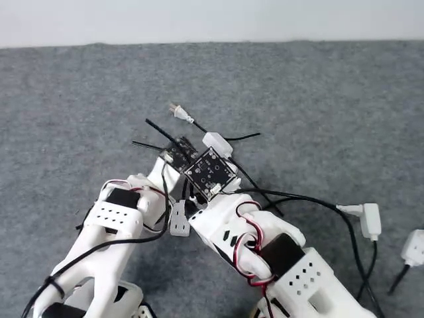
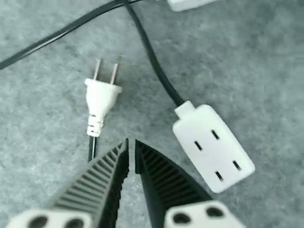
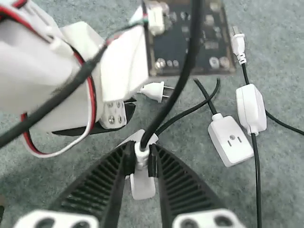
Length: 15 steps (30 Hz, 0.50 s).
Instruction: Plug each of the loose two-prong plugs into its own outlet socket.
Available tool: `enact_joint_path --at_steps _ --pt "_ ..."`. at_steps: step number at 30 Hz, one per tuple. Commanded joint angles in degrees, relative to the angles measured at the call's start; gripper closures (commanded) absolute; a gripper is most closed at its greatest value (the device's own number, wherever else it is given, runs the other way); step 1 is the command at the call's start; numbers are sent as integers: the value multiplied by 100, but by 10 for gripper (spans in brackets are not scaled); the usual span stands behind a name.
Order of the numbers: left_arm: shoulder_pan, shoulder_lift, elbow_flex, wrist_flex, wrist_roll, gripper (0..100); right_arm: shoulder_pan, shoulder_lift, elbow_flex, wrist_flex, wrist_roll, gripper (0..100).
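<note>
**A:** How far along is the job?

**B:** Barely begun, by my reading. The plug (image 2: 101, 95) lies loose on the carpet (image 1: 331, 99) with its prongs bare. The outlet (image 2: 213, 147) near it has both slot pairs empty.

**A:** Anything seated elsewhere?

**B:** One plug, in a socket block at the right. A second plug (image 3: 154, 91) lies by the left arm, prongs bare too. A socket block (image 3: 231, 140) well apart from it is also empty. So every other plug is left to do.

**A:** What about the left claw (image 2: 131, 145)?

**B:** It is all but clenched, with only a thin slit between the tips. It holds nothing. It sits just behind the plug, beside its cord, with the outlet off to the other side.

**A:** And the right claw (image 3: 141, 152)?

**B:** It is clamped tight on a white cord end (image 3: 141, 185). It pinches the neck, where the black cord (image 3: 185, 71) comes out.

**A:** Is that a plug or a socket?

**B:** I cannot tell. Its face is hidden between the fingers.
</note>
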Motion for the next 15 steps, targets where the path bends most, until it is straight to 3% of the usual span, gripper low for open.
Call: enact_joint_path --at_steps 1,4,9,15 --pt "-70 -360 -13 -176 123 987 84 31 -114 -215 53 991" --pt "-123 -738 286 -413 149 987 92 13 -105 -163 62 991" --pt "-826 -1134 444 -633 325 987 330 101 -202 637 9 991" --pt "-1389 -897 224 -712 607 985 593 1103 185 295 0 991"
